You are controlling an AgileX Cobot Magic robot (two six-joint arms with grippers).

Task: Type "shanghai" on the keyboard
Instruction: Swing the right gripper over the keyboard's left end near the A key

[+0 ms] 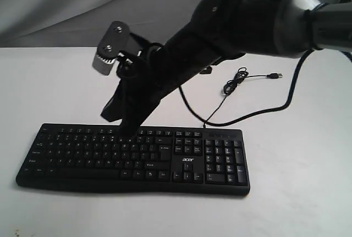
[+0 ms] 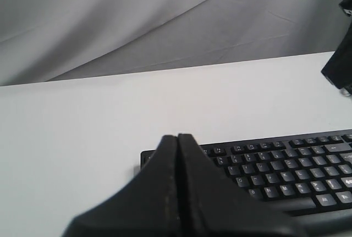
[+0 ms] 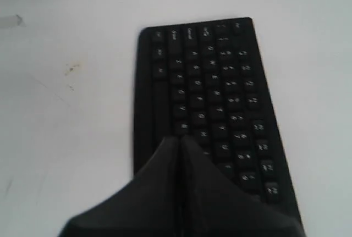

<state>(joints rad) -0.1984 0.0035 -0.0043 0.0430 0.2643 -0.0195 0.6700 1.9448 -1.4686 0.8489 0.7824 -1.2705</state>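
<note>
Black and flat, the acer keyboard (image 1: 132,157) lies on the white table (image 1: 308,193), with its thin USB cable (image 1: 235,81) coiled behind it. The right gripper (image 3: 180,138) reaches across, jaws pressed together, its tip down over the middle letter rows; I cannot tell whether it touches. The left gripper (image 2: 177,137), also pinched closed and empty, hangs by the keyboard's left end.

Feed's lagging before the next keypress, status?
Left hand shut, facing one end of the wide flat black keyboard. Right hand shut, tip over letter rows, contact unclear. Thin black USB cable behind it, off the keys.
</note>
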